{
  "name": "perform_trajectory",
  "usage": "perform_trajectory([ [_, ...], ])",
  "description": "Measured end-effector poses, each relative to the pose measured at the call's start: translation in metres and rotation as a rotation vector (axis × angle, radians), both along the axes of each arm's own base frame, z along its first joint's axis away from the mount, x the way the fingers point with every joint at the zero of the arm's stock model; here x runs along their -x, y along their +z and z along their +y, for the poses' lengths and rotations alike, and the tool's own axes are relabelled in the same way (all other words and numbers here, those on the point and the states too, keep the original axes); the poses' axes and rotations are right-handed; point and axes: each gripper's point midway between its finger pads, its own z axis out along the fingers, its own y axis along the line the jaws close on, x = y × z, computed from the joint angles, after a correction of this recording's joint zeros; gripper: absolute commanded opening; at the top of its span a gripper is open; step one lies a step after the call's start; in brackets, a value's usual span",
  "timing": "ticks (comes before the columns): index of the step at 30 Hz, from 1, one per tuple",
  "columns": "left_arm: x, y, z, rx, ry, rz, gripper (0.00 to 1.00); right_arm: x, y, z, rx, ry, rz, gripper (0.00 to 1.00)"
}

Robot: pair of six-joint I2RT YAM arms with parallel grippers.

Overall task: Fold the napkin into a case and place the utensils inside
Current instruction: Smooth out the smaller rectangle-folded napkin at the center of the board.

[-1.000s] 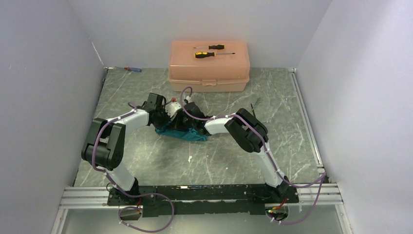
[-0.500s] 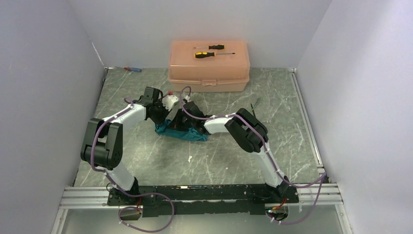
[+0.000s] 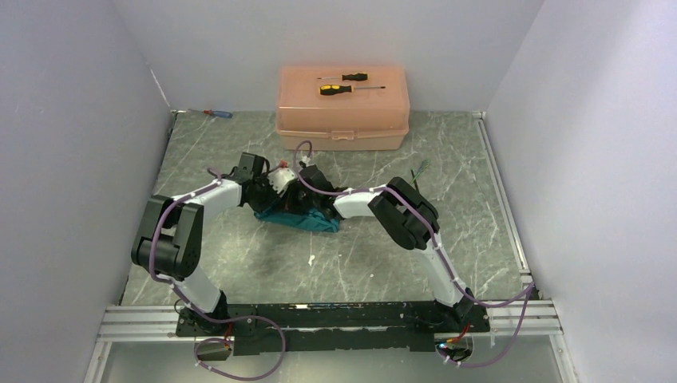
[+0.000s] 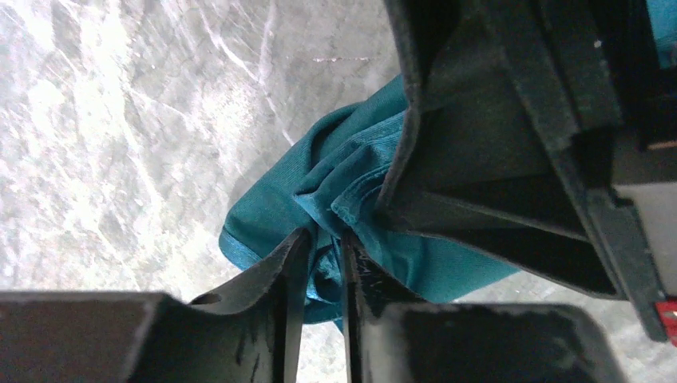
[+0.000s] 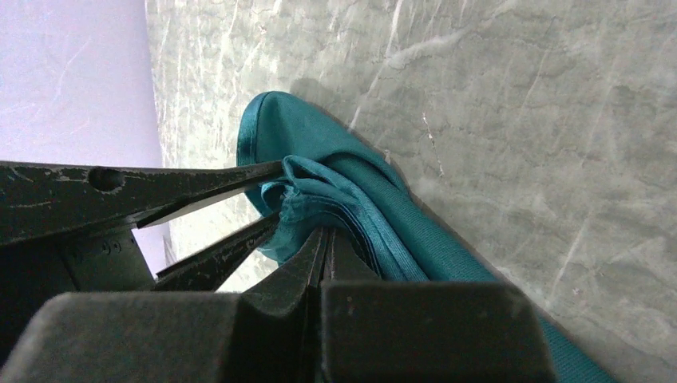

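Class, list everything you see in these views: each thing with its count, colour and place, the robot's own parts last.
table: one, grey marbled, under everything
napkin: one, teal, bunched mid-table
box: one, peach, far edge
large screwdrivers: two, yellow and black, on the box lid
small screwdriver: one, red and blue, far left corner
fork: one, dark with greenish tines, right of the napkin
left gripper: one, black, jaws slightly apart around a napkin fold
right gripper: one, black, shut on the napkin

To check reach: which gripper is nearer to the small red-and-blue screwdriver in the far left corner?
Left. The left gripper is at the teal cloth napkin's left end, toward the screwdriver; the right gripper, shut on the napkin, is farther right.
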Motion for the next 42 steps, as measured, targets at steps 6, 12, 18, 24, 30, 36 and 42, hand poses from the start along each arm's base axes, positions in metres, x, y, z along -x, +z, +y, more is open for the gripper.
perform_trajectory([
  [6,-0.005,-0.001,0.001,-0.013,-0.018,-0.037,0.03,-0.001,0.000,0.002,0.007,0.008,0.003,0.00],
  [12,-0.005,0.004,0.002,0.019,0.041,-0.008,0.03,-0.002,0.000,0.005,0.020,0.021,0.006,0.00],
  [18,-0.022,0.031,-0.003,0.145,0.132,-0.002,0.03,-0.004,0.000,0.009,0.031,0.029,0.010,0.00],
  [24,-0.014,0.029,-0.008,0.196,0.138,0.045,0.03,-0.005,0.000,0.010,0.034,0.030,0.014,0.00],
  [30,-0.009,0.028,-0.011,0.228,0.140,0.072,0.03,-0.012,0.001,0.018,0.030,0.029,0.013,0.00],
  [36,0.000,0.024,-0.008,0.220,0.128,0.083,0.03,-0.021,0.001,0.029,0.029,0.032,0.010,0.00],
  [42,0.001,0.024,-0.002,0.196,0.110,0.064,0.03,-0.024,0.001,0.032,0.040,0.040,0.000,0.00],
])
